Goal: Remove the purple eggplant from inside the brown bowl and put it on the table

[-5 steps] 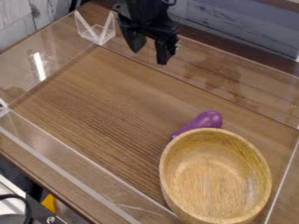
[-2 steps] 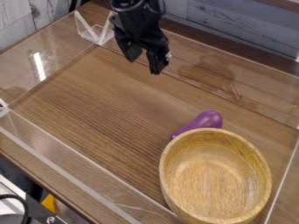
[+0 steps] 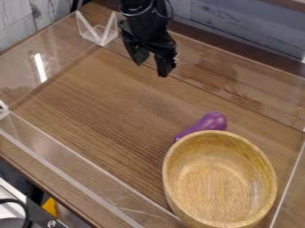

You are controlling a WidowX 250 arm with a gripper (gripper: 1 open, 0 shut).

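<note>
Eggplant: the purple eggplant (image 3: 204,124) lies outside the bowl (image 3: 174,183), just beyond its rim at twelve o'clock; its lower end meets the rim in this view, and whether they touch I cannot tell.
Claw: the claw (image 3: 152,63) hangs at the top of the view, well apart from the eggplant, at eleven o'clock from it; its two fingers look spread, with nothing seen between them.
Table: the eggplant appears to rest on the wooden table (image 3: 89,102), so the task looks done; the main risk is spoiling it.
Needless grab: a second reach, caused by misreading the overlap at the rim as "inside", could drop the eggplant back into the bowl.
Rim: if the claw came down at the bowl's twelve o'clock edge, a finger could strike the rim and shove the bowl towards six.
Rolling: the rounded eggplant could roll towards two o'clock if nudged off-centre.
Clear wall: a wide swing towards nine o'clock could clip the see-through side (image 3: 39,67), since it is hard to make out.
</note>
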